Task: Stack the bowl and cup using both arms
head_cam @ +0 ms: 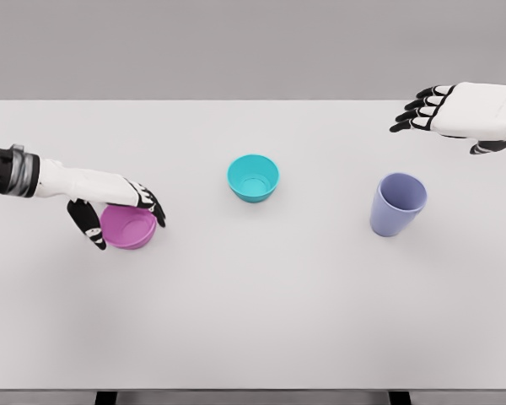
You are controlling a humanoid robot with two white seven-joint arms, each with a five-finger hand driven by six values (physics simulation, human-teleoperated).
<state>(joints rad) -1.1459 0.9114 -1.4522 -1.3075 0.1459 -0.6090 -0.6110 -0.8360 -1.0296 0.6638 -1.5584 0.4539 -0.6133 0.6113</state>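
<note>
The left arm is reaching in from the left edge, forearm lying nearly level, its left hand (118, 213) cupping downward with the thumb dropped low and the dark fingers (152, 205) curling forward. The right hand (455, 114) is hovering at the upper right, palm down, fingers loosely extended leftward and holding nothing.

**Hidden and cut off**

The left hand (118, 207) covered the far rim of the pink bowl (128, 229); whether its fingers gripped the bowl could not be told; its arm ran off the left edge; the right hand (455, 114) was cut at the right edge, its arm unseen.
</note>
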